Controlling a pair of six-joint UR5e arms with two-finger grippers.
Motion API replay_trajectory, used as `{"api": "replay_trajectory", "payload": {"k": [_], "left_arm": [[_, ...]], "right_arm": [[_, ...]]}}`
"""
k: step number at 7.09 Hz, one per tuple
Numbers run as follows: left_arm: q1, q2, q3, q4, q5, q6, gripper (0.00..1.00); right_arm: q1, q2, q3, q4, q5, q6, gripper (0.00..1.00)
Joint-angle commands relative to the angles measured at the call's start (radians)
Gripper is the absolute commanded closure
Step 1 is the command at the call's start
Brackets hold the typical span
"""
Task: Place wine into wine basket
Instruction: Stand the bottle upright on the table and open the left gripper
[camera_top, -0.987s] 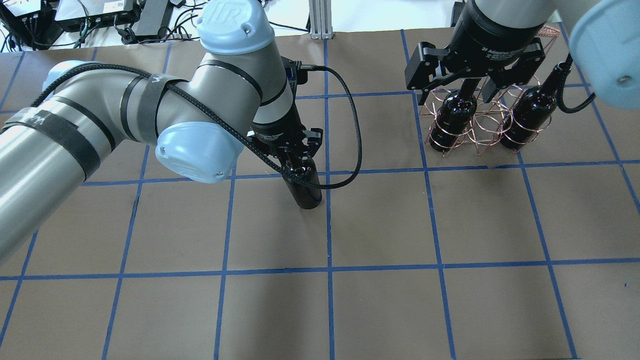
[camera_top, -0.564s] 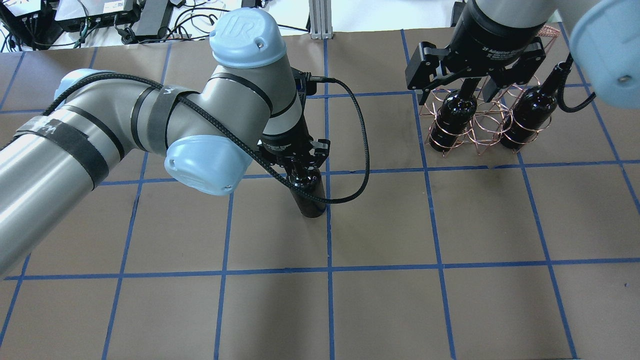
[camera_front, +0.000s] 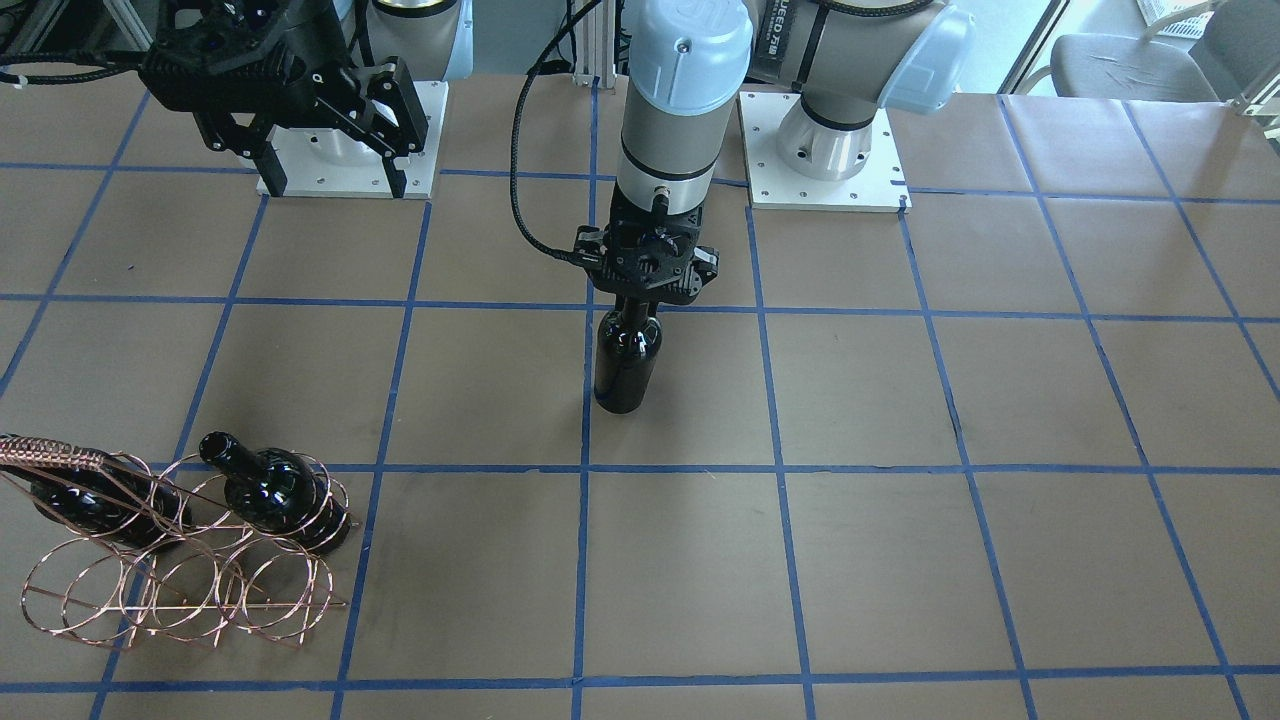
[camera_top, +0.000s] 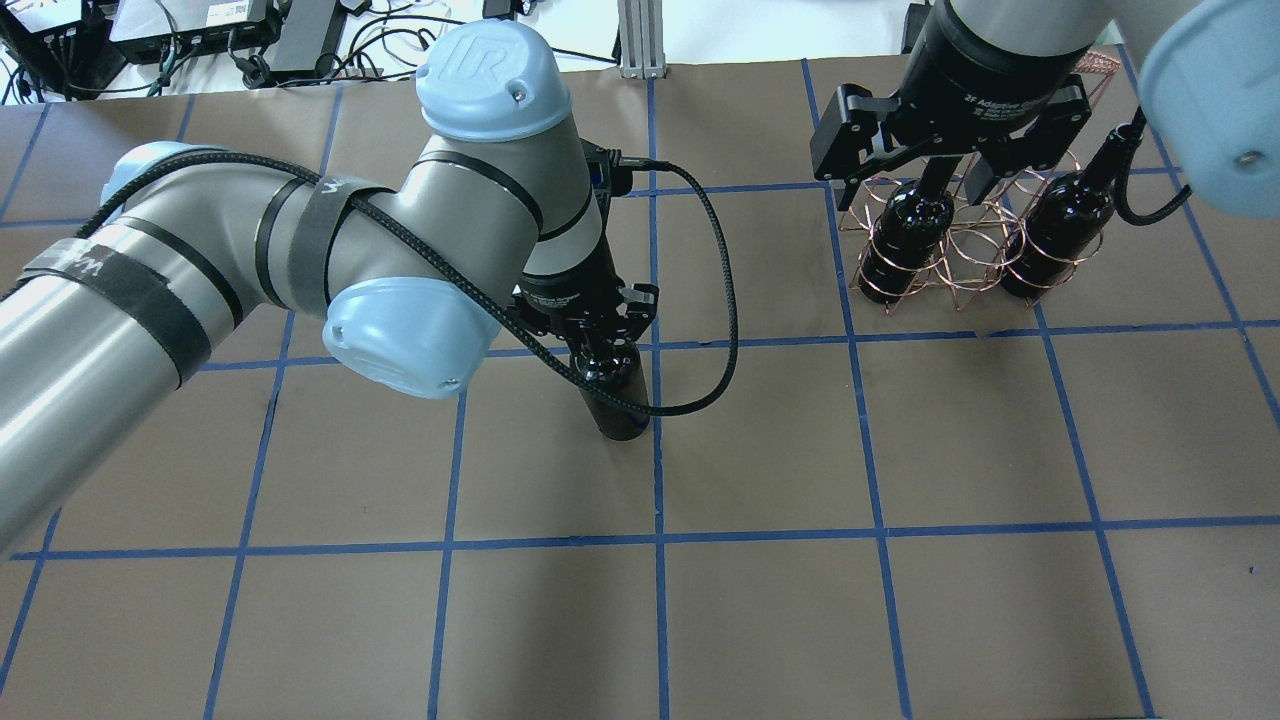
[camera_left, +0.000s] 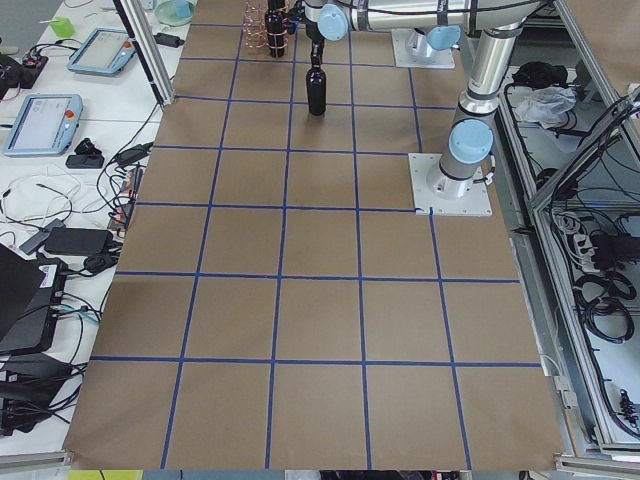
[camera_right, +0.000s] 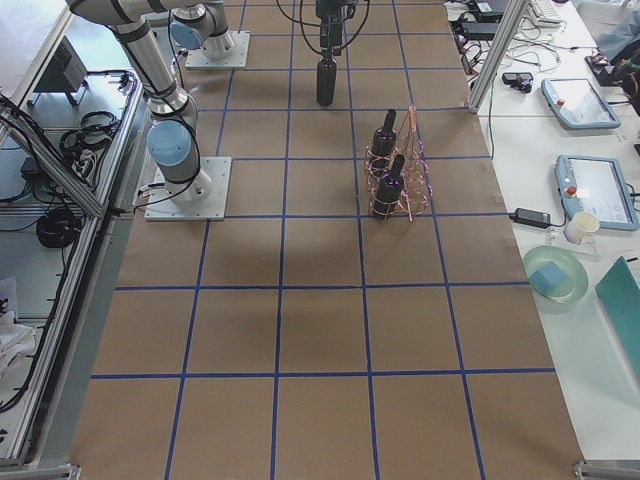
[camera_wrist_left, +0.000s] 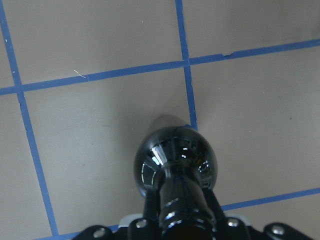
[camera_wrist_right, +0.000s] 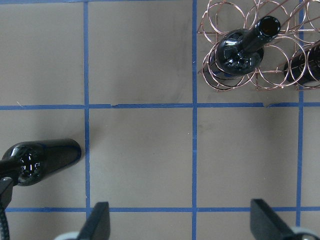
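My left gripper (camera_top: 592, 328) is shut on the neck of a glossy black wine bottle (camera_top: 617, 398) and holds it upright near the table's middle. It also shows in the front view (camera_front: 626, 360) and the left wrist view (camera_wrist_left: 175, 161). I cannot tell whether its base touches the table. The copper wire wine basket (camera_top: 962, 252) stands at the far right and holds two dark bottles (camera_top: 905, 235) (camera_top: 1065, 225), necks tilted up. My right gripper (camera_top: 948, 160) is open and empty, high above the basket; its fingers (camera_wrist_right: 99, 222) frame the right wrist view.
The table is brown paper with a blue tape grid (camera_top: 657, 450). The arm bases (camera_front: 825, 160) stand at the robot's edge. A black cable (camera_top: 722, 300) loops beside the held bottle. The basket's middle hoops (camera_front: 175, 585) hold nothing.
My left arm has moved a little toward the robot with the bottle in its grip, mostly in the first half second. The right arm and the basket have not moved.
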Motion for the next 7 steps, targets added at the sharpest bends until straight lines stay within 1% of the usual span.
{"api": "replay_trajectory", "payload": {"k": [1,2,3,4,5,6,7], "left_arm": [[-0.001,0.001,-0.009,0.000,-0.003,-0.001,0.72],[-0.001,-0.007,-0.009,0.004,-0.008,0.004,0.09],[-0.001,-0.001,-0.001,0.000,-0.005,0.001,0.00],[-0.002,0.011,0.019,0.003,-0.011,0.001,0.00],[0.010,0.030,0.075,0.003,-0.022,0.002,0.00],[0.022,0.039,0.168,-0.122,-0.017,0.001,0.00],[0.068,0.043,0.256,-0.220,-0.008,0.015,0.00]], "right_arm": [[0.000,0.000,0.000,0.001,0.002,0.000,0.00],[0.000,0.000,0.000,-0.002,0.002,0.002,0.00],[0.000,0.000,0.000,-0.001,0.002,0.002,0.00],[0.000,-0.002,0.000,-0.001,0.003,0.002,0.00],[0.000,0.000,0.000,-0.001,0.005,0.002,0.00],[0.005,0.000,0.000,0.002,0.005,0.003,0.00],[0.006,0.000,-0.002,0.002,0.006,0.003,0.00]]}}
